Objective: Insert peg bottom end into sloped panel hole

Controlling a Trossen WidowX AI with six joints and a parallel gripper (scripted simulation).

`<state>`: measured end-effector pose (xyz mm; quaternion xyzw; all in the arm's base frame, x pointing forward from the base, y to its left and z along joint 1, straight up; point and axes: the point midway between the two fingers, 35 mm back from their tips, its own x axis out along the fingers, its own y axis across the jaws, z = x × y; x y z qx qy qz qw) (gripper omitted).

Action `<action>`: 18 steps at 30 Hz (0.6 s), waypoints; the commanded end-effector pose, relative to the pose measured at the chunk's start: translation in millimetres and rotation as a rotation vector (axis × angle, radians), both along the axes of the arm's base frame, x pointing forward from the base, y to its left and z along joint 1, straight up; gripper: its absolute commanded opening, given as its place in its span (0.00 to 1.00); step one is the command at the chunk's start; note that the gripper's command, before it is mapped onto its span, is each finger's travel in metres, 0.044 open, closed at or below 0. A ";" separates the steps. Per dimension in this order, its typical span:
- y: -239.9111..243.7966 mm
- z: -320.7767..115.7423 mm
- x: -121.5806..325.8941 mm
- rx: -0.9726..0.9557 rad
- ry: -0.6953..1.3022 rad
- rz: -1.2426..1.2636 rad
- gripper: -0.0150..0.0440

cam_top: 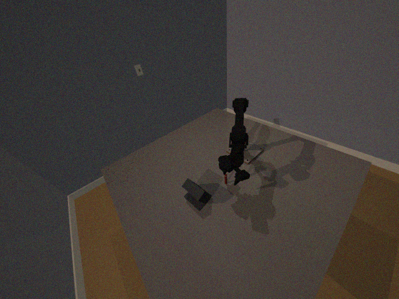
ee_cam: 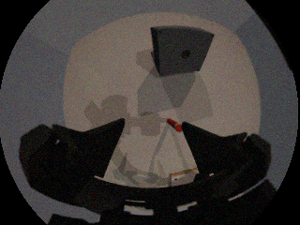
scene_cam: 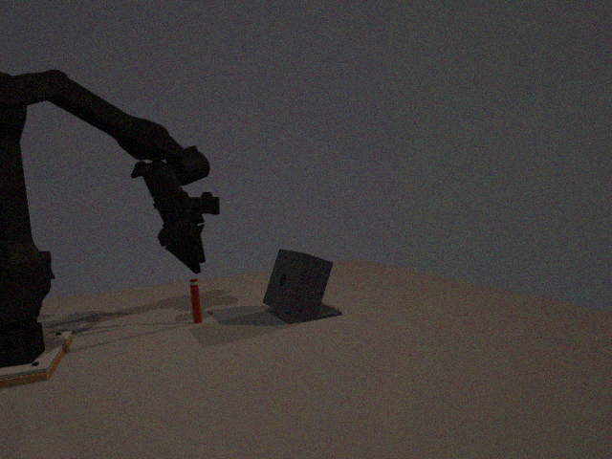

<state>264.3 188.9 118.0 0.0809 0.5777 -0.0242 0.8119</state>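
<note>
A slim red peg (cam_top: 225, 179) (scene_cam: 196, 303) (ee_cam: 174, 125) with a pale band near its top stands upright on the table. My gripper (cam_top: 230, 179) (scene_cam: 198, 271) (ee_cam: 154, 123) is open and empty, pointing down with its tips a little above the peg's top. In the wrist view the peg shows close beside the right fingertip, not centred between the fingers. The dark grey sloped panel (cam_top: 194, 189) (scene_cam: 307, 285) (ee_cam: 171, 49) stands beyond the peg. One dark, roundish hole (scene_cam: 282, 279) (ee_cam: 186, 53) is in its face. The hole is hidden in the top view.
The panel stands on a thin dark base plate (scene_cam: 330, 311). The arm's base board (cam_top: 254, 156) (scene_cam: 54, 357) (ee_cam: 183, 176) lies behind the peg. Shadows of the arm and the panel fall across the table (cam_top: 206, 251) (scene_cam: 345, 385).
</note>
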 end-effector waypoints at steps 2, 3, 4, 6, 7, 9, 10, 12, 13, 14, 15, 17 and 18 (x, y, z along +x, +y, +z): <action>-11.5 0.9 0.3 -0.002 0.086 -0.055 1.00; -14.4 1.0 0.1 -0.004 0.106 -0.068 1.00; -17.3 1.1 -0.2 -0.005 0.127 -0.081 1.00; -23.1 1.7 -1.0 -0.006 0.168 -0.107 1.00; -26.0 2.1 -1.5 -0.006 0.188 -0.120 1.00; -31.6 3.1 -2.5 -0.007 0.229 -0.147 1.00; -34.4 3.6 -3.1 -0.006 0.250 -0.161 1.00; -39.8 5.0 -4.5 -0.005 0.291 -0.190 1.00; -41.9 5.6 -5.1 -0.004 0.307 -0.201 1.00; -43.2 6.0 -5.4 -0.004 0.317 -0.209 1.00; -43.6 6.2 -5.6 -0.003 0.321 -0.211 1.00; -43.6 5.9 -5.5 -0.003 0.321 -0.211 1.00; -43.6 5.4 -5.5 -0.003 0.321 -0.211 1.00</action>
